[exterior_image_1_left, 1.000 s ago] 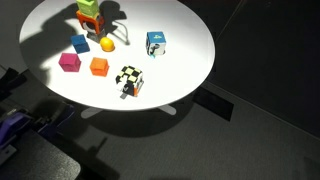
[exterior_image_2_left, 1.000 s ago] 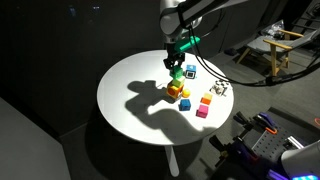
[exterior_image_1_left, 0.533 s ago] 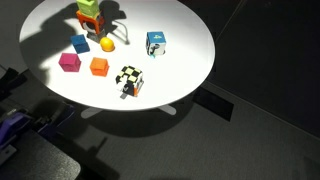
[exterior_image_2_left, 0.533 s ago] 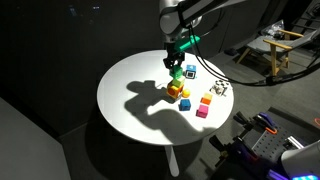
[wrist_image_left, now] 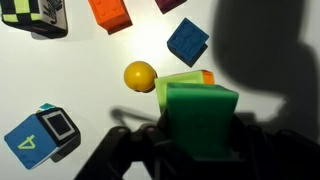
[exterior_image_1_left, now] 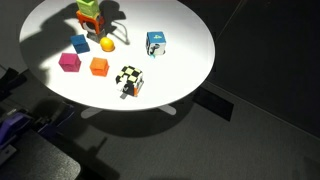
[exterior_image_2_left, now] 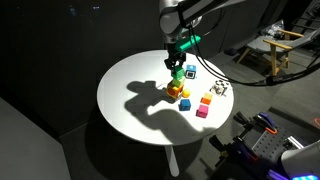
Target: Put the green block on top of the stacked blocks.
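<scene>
In the wrist view my gripper is shut on the green block, which fills the space between the dark fingers. Right under it the stacked blocks show a lighter green top and an orange-red edge. In an exterior view the gripper hangs just above the stacked blocks on the round white table. In an exterior view the stack stands near the table's middle, with the green block at the frame's top.
Loose on the table are a yellow ball, a blue cube, a magenta cube, an orange cube, a blue-and-white cube and a black and yellow-green checkered cube. Cables and equipment are beside the table.
</scene>
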Action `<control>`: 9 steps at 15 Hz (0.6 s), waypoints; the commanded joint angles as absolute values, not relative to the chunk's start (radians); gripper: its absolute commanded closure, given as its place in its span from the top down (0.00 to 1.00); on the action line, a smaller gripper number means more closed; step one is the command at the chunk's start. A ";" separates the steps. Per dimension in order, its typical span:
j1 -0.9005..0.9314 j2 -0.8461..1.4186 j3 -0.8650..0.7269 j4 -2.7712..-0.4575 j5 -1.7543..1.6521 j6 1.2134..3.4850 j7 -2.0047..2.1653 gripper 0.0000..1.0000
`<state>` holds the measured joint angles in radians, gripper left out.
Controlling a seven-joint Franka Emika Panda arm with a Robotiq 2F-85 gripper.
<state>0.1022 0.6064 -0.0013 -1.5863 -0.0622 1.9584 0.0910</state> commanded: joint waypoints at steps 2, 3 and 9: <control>0.110 0.596 -0.004 -1.580 -0.103 1.940 0.095 0.27; 0.111 0.598 -0.004 -1.579 -0.107 1.939 0.096 0.27; 0.110 0.607 0.000 -1.579 -0.112 1.943 0.088 0.27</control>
<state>0.1057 0.6072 -0.0011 -1.5867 -0.0909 1.9584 0.0911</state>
